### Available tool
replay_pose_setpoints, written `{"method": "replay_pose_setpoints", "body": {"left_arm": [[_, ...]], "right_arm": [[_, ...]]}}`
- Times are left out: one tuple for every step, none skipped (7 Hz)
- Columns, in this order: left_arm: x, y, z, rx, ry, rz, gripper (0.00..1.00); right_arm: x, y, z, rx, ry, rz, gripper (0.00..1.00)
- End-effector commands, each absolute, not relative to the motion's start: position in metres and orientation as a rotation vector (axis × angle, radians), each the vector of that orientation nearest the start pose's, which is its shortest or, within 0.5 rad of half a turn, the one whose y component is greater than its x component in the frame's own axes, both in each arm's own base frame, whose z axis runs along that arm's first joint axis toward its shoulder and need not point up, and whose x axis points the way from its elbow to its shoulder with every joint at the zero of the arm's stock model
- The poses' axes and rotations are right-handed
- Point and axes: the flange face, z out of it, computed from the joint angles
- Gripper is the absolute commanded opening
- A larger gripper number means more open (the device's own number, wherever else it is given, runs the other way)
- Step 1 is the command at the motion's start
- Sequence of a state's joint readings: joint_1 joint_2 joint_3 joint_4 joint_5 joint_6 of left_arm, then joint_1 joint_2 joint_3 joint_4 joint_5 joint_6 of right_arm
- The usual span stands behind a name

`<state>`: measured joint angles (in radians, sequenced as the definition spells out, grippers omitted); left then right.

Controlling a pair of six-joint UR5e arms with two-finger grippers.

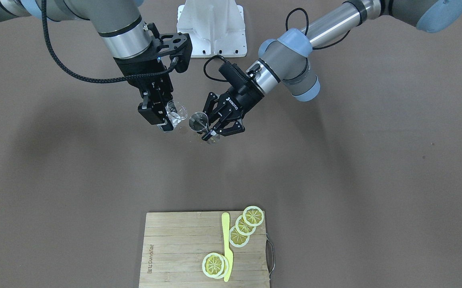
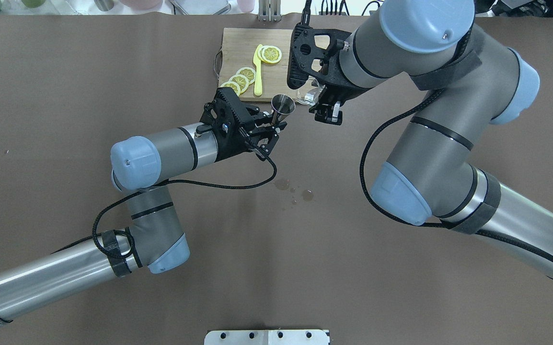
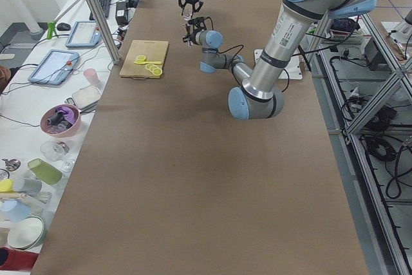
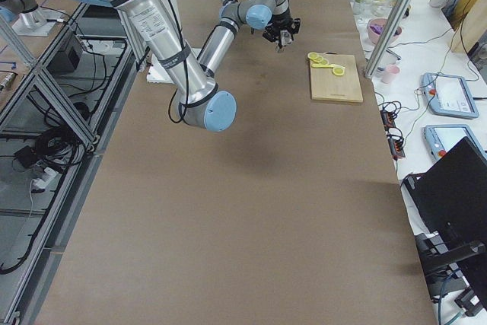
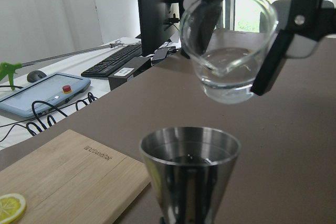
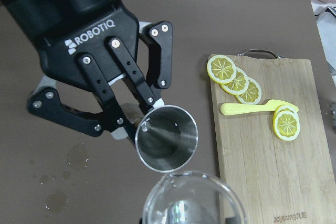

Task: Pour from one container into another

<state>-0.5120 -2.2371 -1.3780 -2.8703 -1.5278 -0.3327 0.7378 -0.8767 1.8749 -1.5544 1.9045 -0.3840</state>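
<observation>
The fingers (image 6: 128, 74) of the left gripper (image 6: 137, 123), whose body is lettered ROBOTIQ, clamp the narrow waist of a steel jigger (image 6: 167, 138). The jigger sits mouth up at the upper centre of the front-facing view. The right gripper (image 1: 162, 119) pinches a clear glass beaker (image 5: 229, 61) between both fingers. The beaker is tipped with its rim toward the jigger, just above and beside its mouth, and holds a shallow pool of clear liquid. The burned-in mark on the cutting board (image 6: 262, 182) reads Joyoung.
</observation>
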Motion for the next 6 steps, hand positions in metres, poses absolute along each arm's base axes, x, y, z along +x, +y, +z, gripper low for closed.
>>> {"method": "replay_pose_setpoints", "body": {"left_arm": [[0.5329,-0.4576,0.1989,1.403,1.131,0.484,0.00],[0.5332,-0.4578,0.2006,1.402,1.128,0.486,0.00],[0.5332,-0.4579,0.1995,1.403,1.129,0.483,0.00],[0.5328,-0.4577,0.1989,1.404,1.130,0.482,0.00],[0.5333,-0.4578,0.1995,1.403,1.129,0.485,0.00],[0.5331,-0.4579,0.2006,1.402,1.127,0.484,0.00]], "right_arm": [[-0.3858,-0.4855,0.1157,0.994,-0.526,-1.336,0.00],[-0.3890,-0.4839,0.1157,0.972,-0.521,-1.342,0.00],[-0.3909,-0.4833,0.1108,0.955,-0.503,-1.353,0.00],[-0.3906,-0.4846,0.1095,0.940,-0.473,-1.382,0.00],[-0.3921,-0.4849,0.1065,0.921,-0.464,-1.396,0.00],[-0.3940,-0.4855,0.1069,0.904,-0.457,-1.406,0.00]]}}
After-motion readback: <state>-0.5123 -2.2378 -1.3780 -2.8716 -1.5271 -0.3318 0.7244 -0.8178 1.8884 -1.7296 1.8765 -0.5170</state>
